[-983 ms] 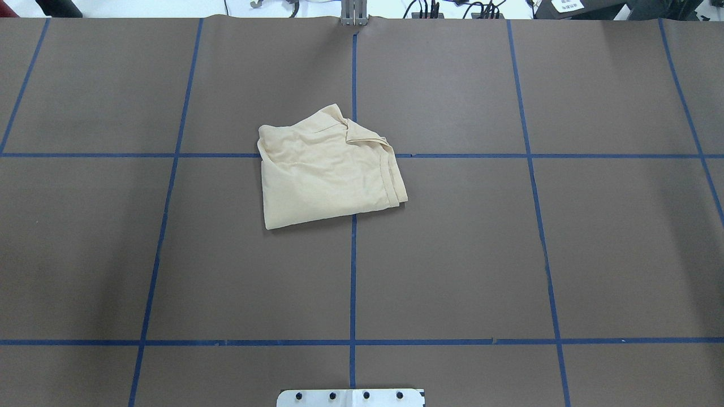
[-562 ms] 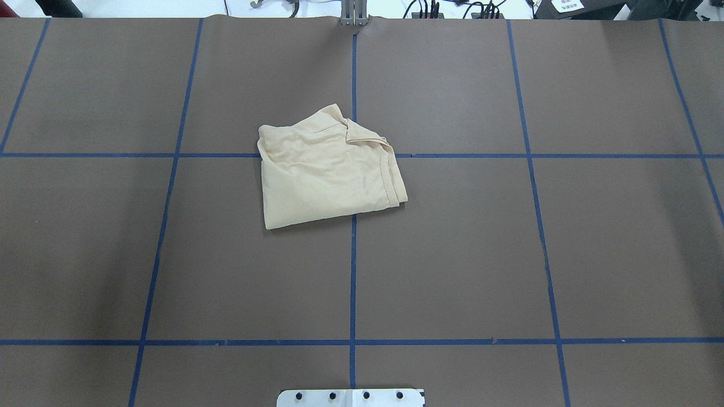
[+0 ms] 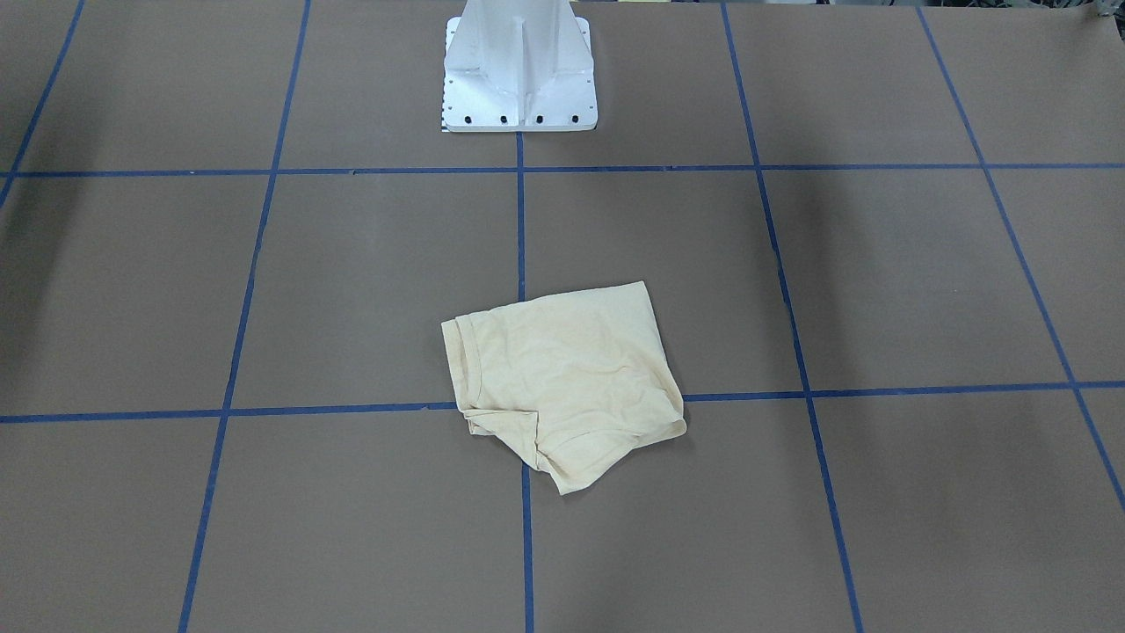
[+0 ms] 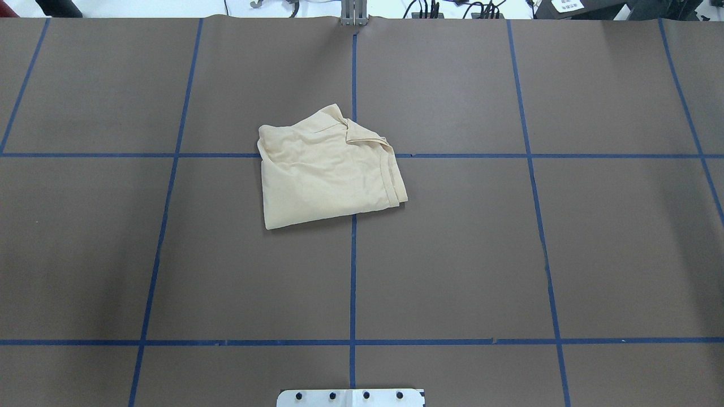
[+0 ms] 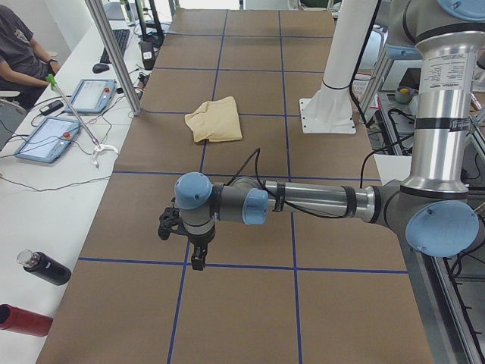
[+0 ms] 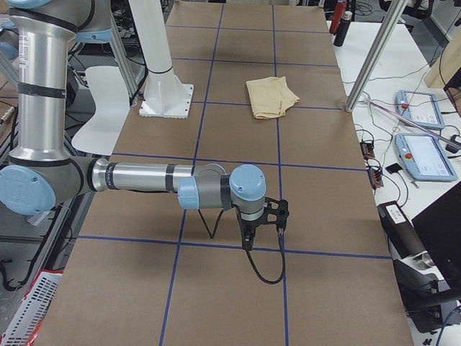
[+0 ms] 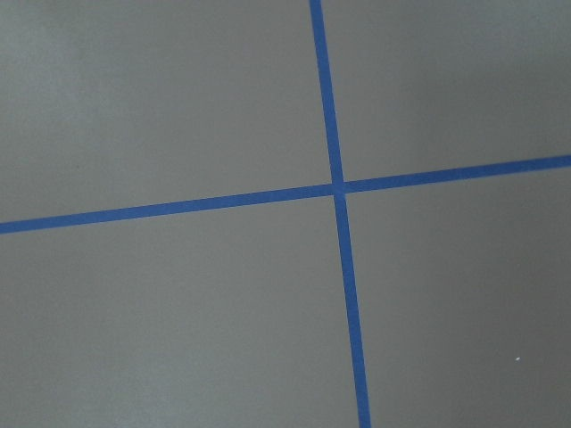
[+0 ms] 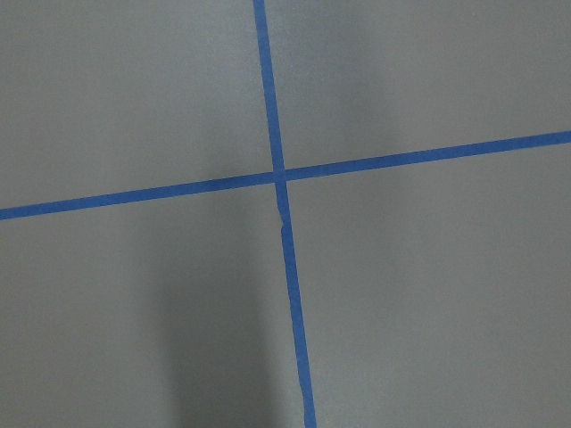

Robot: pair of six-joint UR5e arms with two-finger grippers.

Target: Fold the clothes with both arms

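The clothes are one pale cream-yellow shirt point(image 4: 328, 169), lying folded into a compact bundle near the table's middle, with a ribbed edge along its right side. It also shows in the front-facing view point(image 3: 562, 382) and in both side views point(image 5: 214, 119) point(image 6: 271, 96). No arm shows in the overhead or front-facing views. My left gripper point(image 5: 197, 262) hangs over a tape crossing far from the shirt, and so does my right gripper point(image 6: 247, 241). Both are open. Both wrist views show only brown table and blue tape.
The white pedestal base point(image 3: 518, 79) stands at the robot's edge of the table. Blue tape lines point(image 4: 352, 271) divide the brown surface. A person point(image 5: 19, 53) sits at a side desk with tablets point(image 5: 45, 140). Bottles point(image 5: 45, 267) stand beside the table, and a metal post point(image 6: 371, 58) stands at the far edge.
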